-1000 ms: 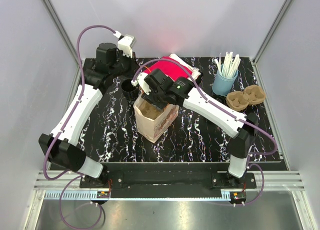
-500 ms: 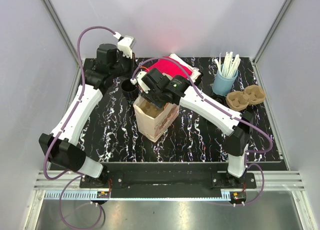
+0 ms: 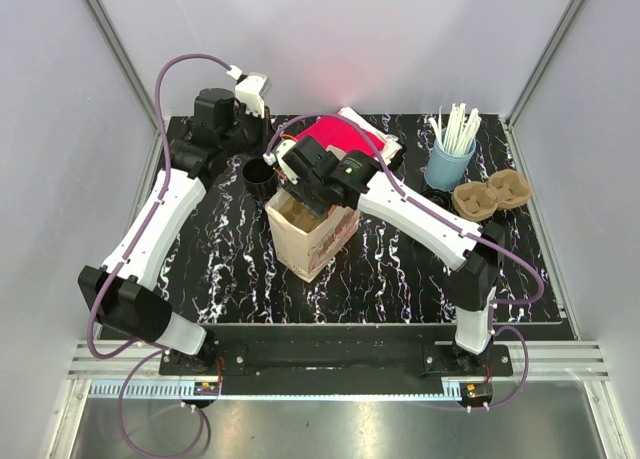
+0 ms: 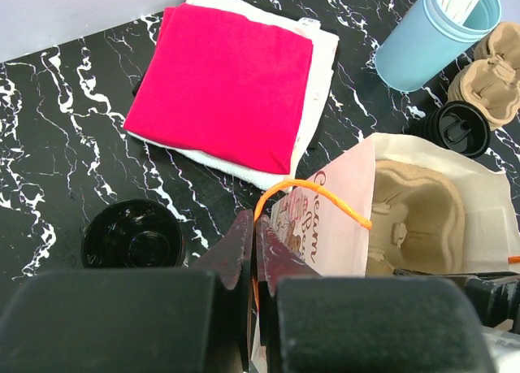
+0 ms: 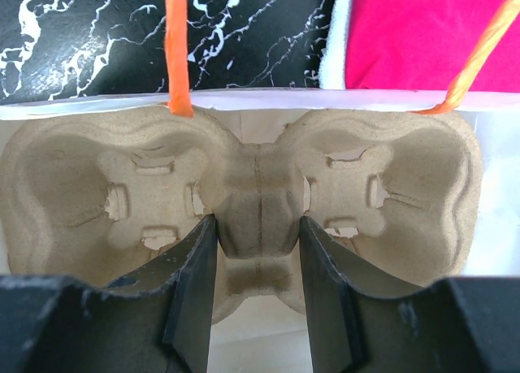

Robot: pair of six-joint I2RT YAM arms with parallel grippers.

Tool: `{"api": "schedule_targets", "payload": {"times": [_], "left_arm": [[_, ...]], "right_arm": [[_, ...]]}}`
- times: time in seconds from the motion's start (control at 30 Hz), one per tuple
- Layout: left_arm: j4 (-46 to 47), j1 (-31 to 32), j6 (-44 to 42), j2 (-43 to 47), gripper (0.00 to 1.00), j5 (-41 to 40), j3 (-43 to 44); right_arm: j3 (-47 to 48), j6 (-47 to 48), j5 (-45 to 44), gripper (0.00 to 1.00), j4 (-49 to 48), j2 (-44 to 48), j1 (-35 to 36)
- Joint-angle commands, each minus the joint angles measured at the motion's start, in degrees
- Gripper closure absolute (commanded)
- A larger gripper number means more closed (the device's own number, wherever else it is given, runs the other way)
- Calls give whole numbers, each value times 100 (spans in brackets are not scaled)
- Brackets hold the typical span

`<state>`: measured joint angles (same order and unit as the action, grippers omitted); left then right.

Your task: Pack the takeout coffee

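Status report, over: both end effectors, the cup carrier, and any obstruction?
Left end effector shut on orange handle. Right end effector shut on cup carrier inside paper bag. No obstruction seen in bag.

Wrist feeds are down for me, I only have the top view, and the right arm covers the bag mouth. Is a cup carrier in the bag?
Observer: Yes. The right wrist view shows the cup carrier lying inside the bag, with both cup wells empty.
Operator: Is the right gripper holding it?
Observer: Yes. The right gripper clamps the cup carrier's middle ridge, one finger on each side.
Operator: And the left gripper?
Observer: In the left wrist view the left gripper is shut on the bag's orange handle.
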<state>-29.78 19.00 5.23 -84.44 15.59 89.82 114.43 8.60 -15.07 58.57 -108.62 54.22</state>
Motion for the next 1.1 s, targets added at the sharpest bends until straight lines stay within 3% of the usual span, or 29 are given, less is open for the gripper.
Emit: {"api": "schedule_targets", "payload": {"times": [0.0,1.07], "left_arm": [[341,-20,101,218,100,-101,-8],[359,-28,136,262,100,-92,-53]], "right_arm": [[185,-183,-154,62,-161,-72,-51],[-132,-342,-22,61,-399,-213,-148]]}}
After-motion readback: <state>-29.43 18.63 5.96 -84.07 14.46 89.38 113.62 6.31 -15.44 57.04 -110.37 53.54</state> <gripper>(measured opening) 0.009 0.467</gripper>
